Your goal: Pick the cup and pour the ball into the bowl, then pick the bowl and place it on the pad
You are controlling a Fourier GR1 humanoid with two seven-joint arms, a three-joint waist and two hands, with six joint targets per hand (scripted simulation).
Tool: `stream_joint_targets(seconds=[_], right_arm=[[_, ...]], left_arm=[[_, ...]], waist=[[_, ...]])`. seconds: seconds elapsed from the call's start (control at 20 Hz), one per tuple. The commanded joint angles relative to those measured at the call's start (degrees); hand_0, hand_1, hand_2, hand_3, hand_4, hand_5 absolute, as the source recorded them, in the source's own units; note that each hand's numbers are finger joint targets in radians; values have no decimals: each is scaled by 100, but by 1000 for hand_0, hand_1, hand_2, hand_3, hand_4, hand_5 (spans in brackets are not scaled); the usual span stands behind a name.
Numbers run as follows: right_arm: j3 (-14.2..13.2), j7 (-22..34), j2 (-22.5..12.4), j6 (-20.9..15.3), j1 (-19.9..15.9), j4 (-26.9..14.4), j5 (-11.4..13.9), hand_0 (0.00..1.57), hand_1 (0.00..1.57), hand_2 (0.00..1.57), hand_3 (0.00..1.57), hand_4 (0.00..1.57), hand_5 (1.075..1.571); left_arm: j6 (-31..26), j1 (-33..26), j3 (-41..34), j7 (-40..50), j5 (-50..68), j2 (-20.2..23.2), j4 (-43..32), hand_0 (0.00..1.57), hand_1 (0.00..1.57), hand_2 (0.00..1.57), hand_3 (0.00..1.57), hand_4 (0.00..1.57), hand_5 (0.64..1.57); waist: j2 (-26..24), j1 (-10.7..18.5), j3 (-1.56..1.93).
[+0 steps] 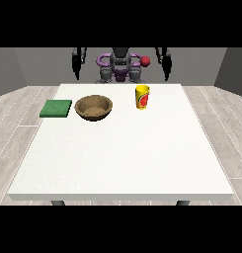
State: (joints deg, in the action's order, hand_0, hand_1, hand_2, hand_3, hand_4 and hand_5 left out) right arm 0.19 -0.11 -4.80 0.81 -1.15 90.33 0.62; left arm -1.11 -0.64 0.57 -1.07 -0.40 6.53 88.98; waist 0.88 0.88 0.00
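Black hands [76, 66] [165, 64] hanging down behind counter [117, 158], fingers too small to tell; cup [142, 97], bowl [94, 107], pad [56, 108] untouched.

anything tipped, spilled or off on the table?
Nothing stands out. The yellow cup stands upright, the wooden bowl sits level beside the green pad, and nothing lies spilled on the table.

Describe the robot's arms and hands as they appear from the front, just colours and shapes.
Both arms are slim and dark, black with grey-white segments. The hand at the view's left and the hand at the view's right are black; their fingers are too small to describe. Between the arms, the torso is grey and black with purple curved parts. No cables or markings can be made out.
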Motion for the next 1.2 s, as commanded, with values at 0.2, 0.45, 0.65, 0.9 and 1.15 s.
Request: stream_joint_targets(seconds=[0.2,0.45,0.65,0.9,1.15], right_arm=[[-90,532,-223,6,-69,554,-46,0,0,0,0,0,1569],[-1306,536,-1038,1058,183,338,-1468,0,0,0,0,0,1569],[-1466,377,-995,1187,137,633,-1637,0,0,0,0,0,1570],[-1555,-345,-985,1520,69,198,-1627,0,0,0,0,0,1570],[-1140,-639,-565,1262,93,222,-1169,0,0,0,0,0,1570]], left_arm=[[-53,89,-59,482,83,204,575,0,0,0,0,0,1557],[180,487,-386,1301,909,-179,1230,0,0,0,0,0,1558],[-20,517,-823,711,965,114,1066,0,0,0,0,0,1547],[-452,673,-1214,-205,1209,281,442,0,0,0,0,0,1541],[-136,668,-976,-1192,598,-95,-120,0,0,0,0,0,1529]], waist=[[-1486,-55,-1],[-1229,-99,4],[-649,-263,0],[-48,-292,0],[314,-478,-2]])
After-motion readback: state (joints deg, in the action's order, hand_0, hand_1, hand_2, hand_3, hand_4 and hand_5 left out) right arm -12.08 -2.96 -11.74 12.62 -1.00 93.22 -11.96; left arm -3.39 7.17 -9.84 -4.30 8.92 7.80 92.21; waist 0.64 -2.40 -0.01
